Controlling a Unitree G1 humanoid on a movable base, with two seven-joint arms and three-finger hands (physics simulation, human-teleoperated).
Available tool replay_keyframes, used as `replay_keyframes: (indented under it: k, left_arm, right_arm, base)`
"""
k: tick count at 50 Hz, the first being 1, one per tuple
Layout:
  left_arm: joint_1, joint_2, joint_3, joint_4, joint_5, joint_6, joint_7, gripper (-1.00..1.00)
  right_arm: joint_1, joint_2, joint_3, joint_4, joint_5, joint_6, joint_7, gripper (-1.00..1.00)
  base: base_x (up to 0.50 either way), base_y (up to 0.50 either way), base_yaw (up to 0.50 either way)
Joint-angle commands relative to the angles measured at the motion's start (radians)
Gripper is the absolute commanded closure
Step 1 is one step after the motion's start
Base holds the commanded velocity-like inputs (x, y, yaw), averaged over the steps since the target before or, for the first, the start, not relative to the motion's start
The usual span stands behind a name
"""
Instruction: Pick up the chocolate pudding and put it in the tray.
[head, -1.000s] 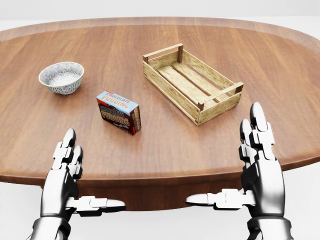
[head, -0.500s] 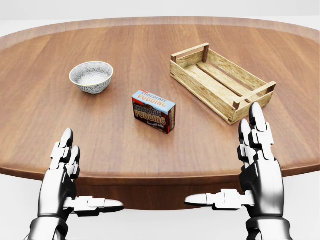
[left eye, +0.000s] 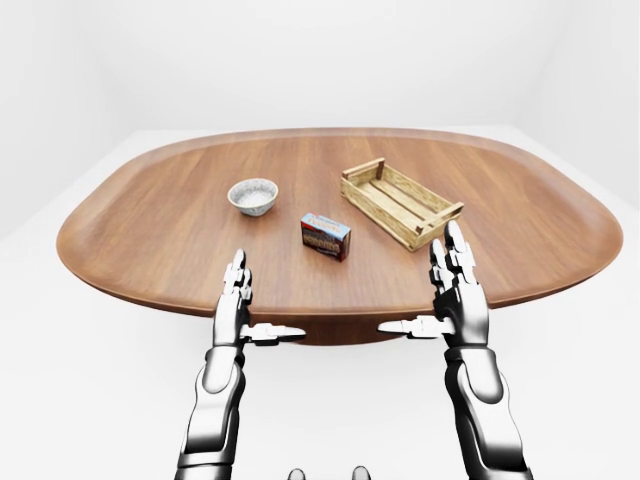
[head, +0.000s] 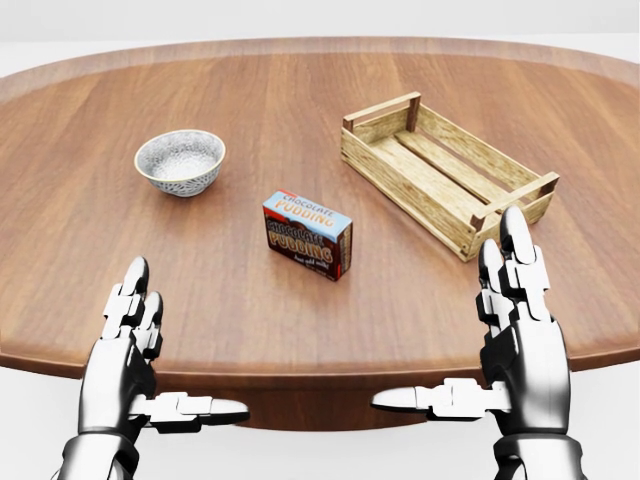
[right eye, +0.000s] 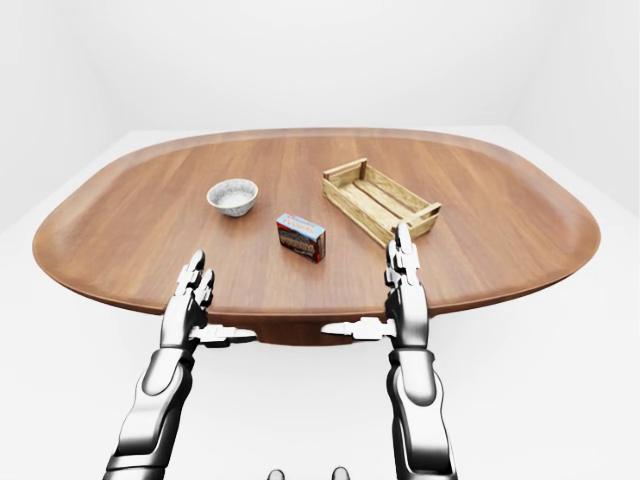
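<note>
Closest to the camera, the left robot hand (head: 135, 345) and the right robot hand (head: 505, 330) float side by side at the near edge of the table (head: 90, 240). Both are spread wide, fingers pointing up and thumbs pointing in at each other, and both hold nothing. They look like they are waiting, ready to reach, because the job has not started yet. A little farther on, the pudding box (head: 307, 235) sits flat on the wood, about midway between the two hands and well apart from both. Nothing stands in the way of it, so either hand could go for it, though the right one is nearer the place it must end up. To the left and farther off is a small bowl (head: 180, 160), which is not needed. To the right and farther off is the wooden tray (head: 445, 172), lying at a slant with its open top up, so the box can be dropped in from above.
</note>
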Motion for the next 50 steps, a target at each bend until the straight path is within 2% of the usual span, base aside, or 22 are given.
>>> replay_keyframes:
  k: [1, 50]
  left_arm:
    - [0.0, -0.001, 0.0, -0.001, 0.0, 0.001, 0.0, -1.0]
    - [0.0, -0.001, 0.0, 0.0, 0.0, 0.0, 0.0, -1.0]
  right_arm:
    - [-0.004, -0.001, -0.001, 0.006, 0.004, 0.0, 0.0, -1.0]
    - [-0.008, -0.001, -0.002, 0.02, 0.008, 0.0, -0.001, -1.0]
  base:
    - [0.21, 0.0, 0.0]
    - [0.21, 0.0, 0.0]
